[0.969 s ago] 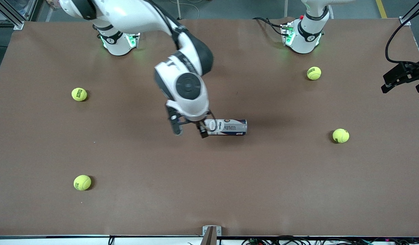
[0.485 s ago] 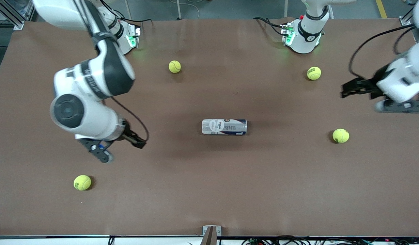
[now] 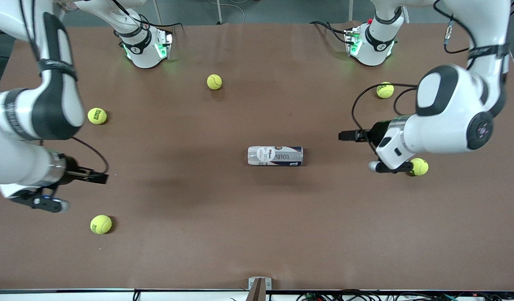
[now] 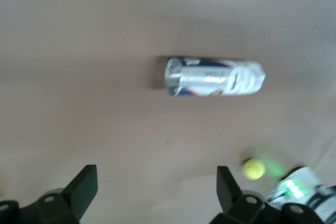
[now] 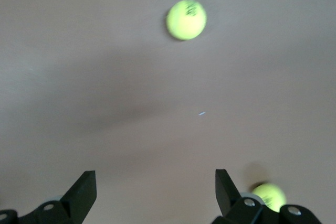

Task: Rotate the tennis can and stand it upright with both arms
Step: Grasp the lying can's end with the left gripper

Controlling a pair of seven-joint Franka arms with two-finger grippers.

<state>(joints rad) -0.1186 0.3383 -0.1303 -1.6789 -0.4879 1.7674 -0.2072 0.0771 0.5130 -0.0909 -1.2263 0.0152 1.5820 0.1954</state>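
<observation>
We find the can [image 3: 275, 156] lying on its side mid-table [image 3: 257, 234] — untouched. The left gripper [image 3: 361, 151], fingers apart, hangs over the table near a ball [image 3: 420, 166]. The right gripper [image 3: 79, 190] — fingers apart, empty — hangs over the right arm's end of the table.

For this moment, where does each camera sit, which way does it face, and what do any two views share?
Front view: high across the table, facing both bases; shows both arms, the left tool and right tool open, and the tennis can lying down.
Left wrist view: on the left wrist, looking down past its open tool at the can, shared with front.
Right wrist view: over bare table; right tool, two balls.
</observation>
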